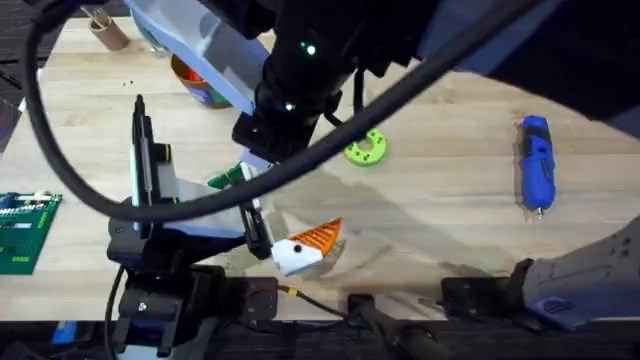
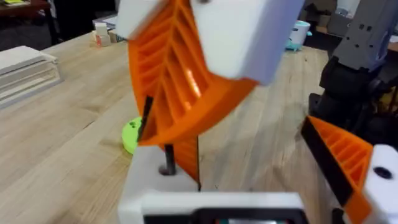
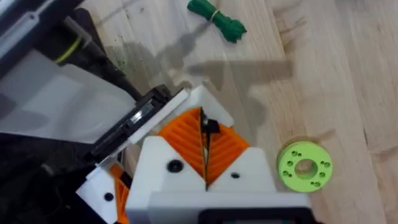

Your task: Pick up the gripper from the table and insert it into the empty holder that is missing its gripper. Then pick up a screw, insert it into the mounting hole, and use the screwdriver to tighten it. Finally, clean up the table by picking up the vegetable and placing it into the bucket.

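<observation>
Two orange pads of my right gripper (image 3: 204,134) are pinched on a thin dark pin, I think the screw (image 3: 207,129), just above the holder (image 2: 155,186) on the left gripper (image 2: 249,155), whose fingers stand spread. I should line it square with the hole and ease down gently. The screwdriver (image 1: 535,165) lies well apart.

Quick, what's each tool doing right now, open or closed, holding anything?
Left tool: open.
Right tool: closed on a small dark piece, unclear what.
</observation>
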